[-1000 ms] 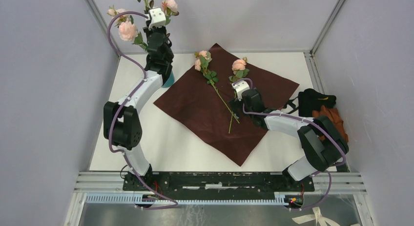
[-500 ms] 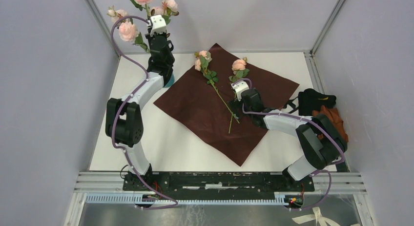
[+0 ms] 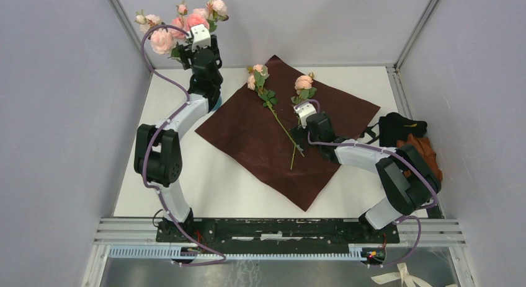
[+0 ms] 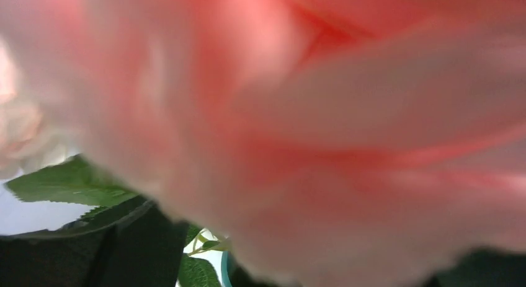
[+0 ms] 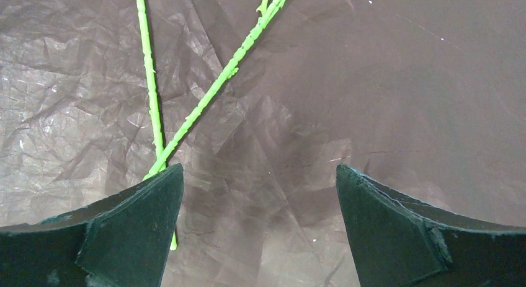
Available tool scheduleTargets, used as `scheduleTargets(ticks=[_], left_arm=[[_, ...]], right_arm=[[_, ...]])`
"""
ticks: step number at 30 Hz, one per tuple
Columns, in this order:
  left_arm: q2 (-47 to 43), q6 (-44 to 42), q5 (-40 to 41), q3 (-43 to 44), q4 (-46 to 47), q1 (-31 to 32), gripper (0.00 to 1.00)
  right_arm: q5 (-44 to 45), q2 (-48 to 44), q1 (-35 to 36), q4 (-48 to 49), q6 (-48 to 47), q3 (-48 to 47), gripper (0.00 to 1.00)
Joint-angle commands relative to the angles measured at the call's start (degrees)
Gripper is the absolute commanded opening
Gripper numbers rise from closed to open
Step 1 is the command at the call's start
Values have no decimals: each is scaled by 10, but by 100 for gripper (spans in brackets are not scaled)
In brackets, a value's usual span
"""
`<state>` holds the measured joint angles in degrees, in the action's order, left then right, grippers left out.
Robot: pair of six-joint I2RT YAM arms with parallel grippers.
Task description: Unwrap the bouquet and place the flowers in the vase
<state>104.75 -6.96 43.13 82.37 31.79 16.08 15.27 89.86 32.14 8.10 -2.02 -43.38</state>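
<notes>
Top external view: both arms reach onto a white table (image 3: 186, 188) with a maroon wrapping paper (image 3: 260, 150) spread flat across its middle
Bouquet: unwrapped, with the paper lying open as one creased sheet
Vase (image 3: 215, 103): far left of the table, just off the paper's left corner; only a teal sliver shows past the left arm
Flowers in the vase (image 3: 162, 39): a cluster of pink and peach roses and small buds stands upright above it, against the back wall
Flowers on the paper (image 3: 257, 74): two stems, one rose near the paper's far corner, the other (image 3: 303, 82) just to its right; their stems run toward the near side and cross
Left gripper (image 3: 197, 51): raised over the vase, in among the blooms; its jaws are parted and no longer holding a stem
Left wrist view: a blurred pink rose (image 4: 322, 113) fills nearly everything, with green leaves (image 4: 68, 181) and a bit of teal rim (image 4: 224, 268) below
Right gripper (image 5: 260, 194): released, jaws spread wide and holding nothing, low over the paper (image 5: 372, 82)
Stems by the right gripper (image 5: 211, 92): two green stems cross just ahead of one fingertip
Cloth pile (image 3: 409, 135): black and orange, at the table's right edge, off the paper
</notes>
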Motion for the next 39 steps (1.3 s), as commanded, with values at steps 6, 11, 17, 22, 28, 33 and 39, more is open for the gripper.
scheduleTargets(ticks=[6,11,17,22,28,33,39], left_arm=[[-23,40,14,1,-5,-3,94],[-39,93,-27,12,-84,-1,92],[-62,164,-55,30,-197,5,92],[-81,192,-76,38,-272,6,93],[-102,241,-112,55,-371,7,96],[-126,273,-154,27,-396,7,97],[-151,290,-197,-14,-402,13,97]], right_arm=[[-8,7,1,9,-4,-22,98],[-9,7,1,11,-4,-22,98],[-20,10,1,15,2,-23,98],[-20,17,1,17,1,-24,98],[-30,23,1,20,4,-29,98],[-34,33,2,9,9,-40,98],[-33,44,10,1,9,-59,98]])
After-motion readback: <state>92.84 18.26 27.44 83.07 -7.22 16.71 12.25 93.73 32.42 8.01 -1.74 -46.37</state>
